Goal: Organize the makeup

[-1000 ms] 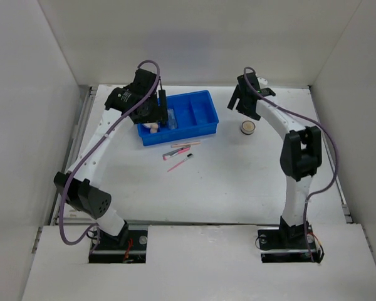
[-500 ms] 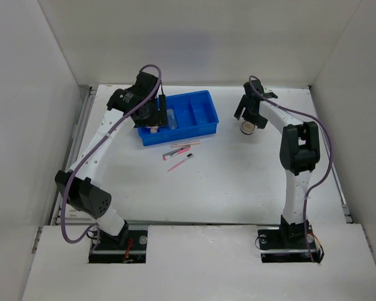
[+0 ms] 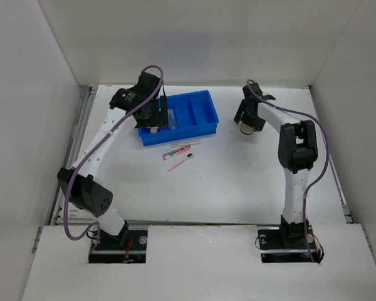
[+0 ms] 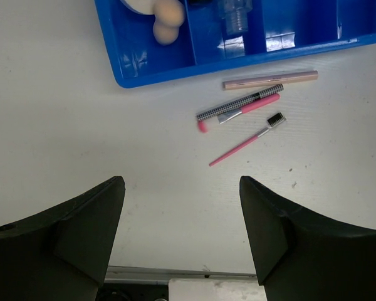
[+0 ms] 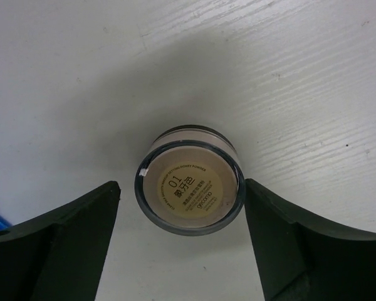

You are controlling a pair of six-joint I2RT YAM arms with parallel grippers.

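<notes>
Right wrist view looks straight down on the small round compact (image 5: 189, 180). It stands lid up at mid-frame on the white tabletop (image 5: 313, 75), printed label showing. The right jaws are spread wide, one black finger on either side of it, and neither seems to touch it.

To grasp it well, I'd judge the jaws should drop until their pads are level with the jar's wall, below the lid's rim. They should keep it centred as it is now and close gently, so the round body doesn't squirt out sideways.

In the top view the right arm (image 3: 294, 147) reaches up the right side of the frame, its wrist bent down over the compact, well apart from the blue tray (image 3: 194, 132). The left arm (image 3: 97, 141) arches up to the tray's left end, and the left jaws are apart and empty above the tabletop.

Left wrist view shows the peach sponge (image 4: 166, 30) and the clear bottle (image 4: 235, 12) in the tray at the top of the frame. The thin pink sticks (image 4: 238, 108) lie loose on the tabletop just below it.
</notes>
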